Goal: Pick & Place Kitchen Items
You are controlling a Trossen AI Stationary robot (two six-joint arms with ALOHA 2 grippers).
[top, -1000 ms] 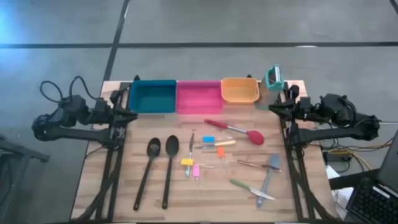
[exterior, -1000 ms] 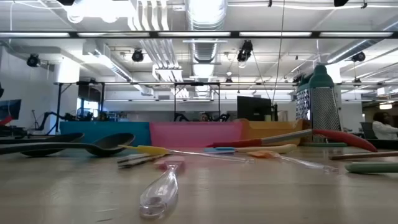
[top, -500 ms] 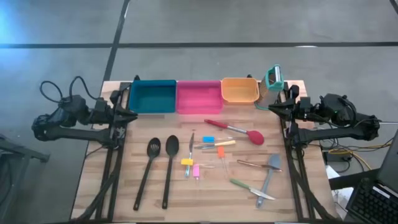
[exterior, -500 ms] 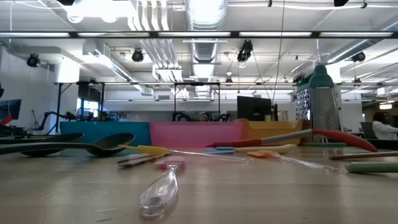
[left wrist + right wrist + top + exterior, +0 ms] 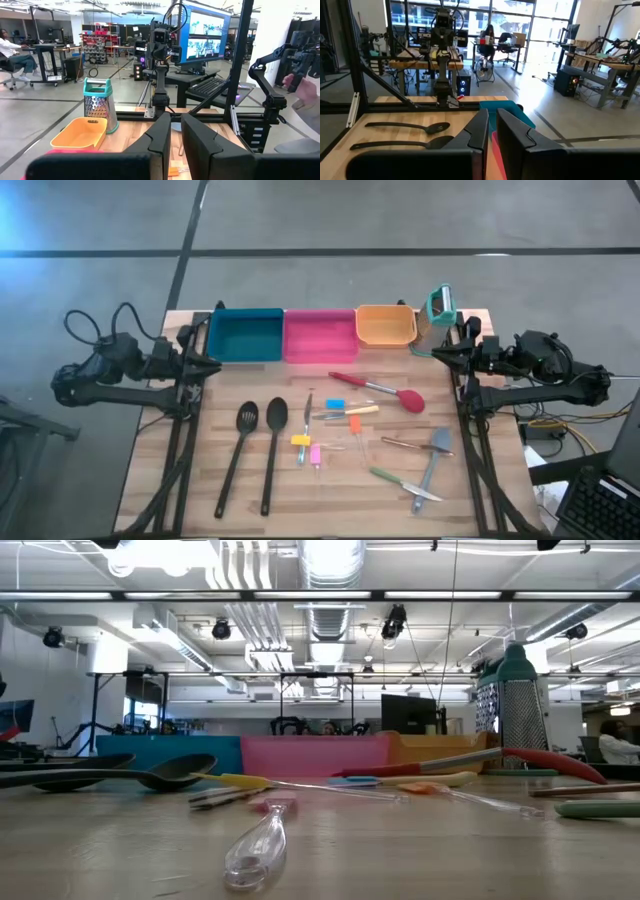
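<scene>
Two grippers wait at the sides of the table, and both hold nothing. The left gripper [image 5: 212,363] sits at the left edge, near the teal bin [image 5: 245,335]. Its two fingers are almost shut, with only a thin gap. The right gripper [image 5: 438,352] sits at the right edge, just beside the grater [image 5: 440,303] with the teal top. Its fingers are almost shut too.

Next to the teal bin stands a pink bin [image 5: 320,336], and then an orange bin [image 5: 385,325]. All three are in a row at the far edge of the wooden table [image 5: 330,500].

The kitchen things lie in the middle of the table, apart from both grippers. Two long black spoons [image 5: 255,450] lie side by side nearer the left arm. One of them has slots in it. A red-headed spoon [image 5: 410,399] lies tilted below the pink and orange bins. Small pieces with blue, orange, yellow and pink handles [image 5: 340,416] lie in a bunch between the black spoons and the red-headed spoon. A grey spatula [image 5: 436,452] lies nearer the right arm. A knife with a green handle [image 5: 390,479] lies just beside it, near the front of the table.
</scene>
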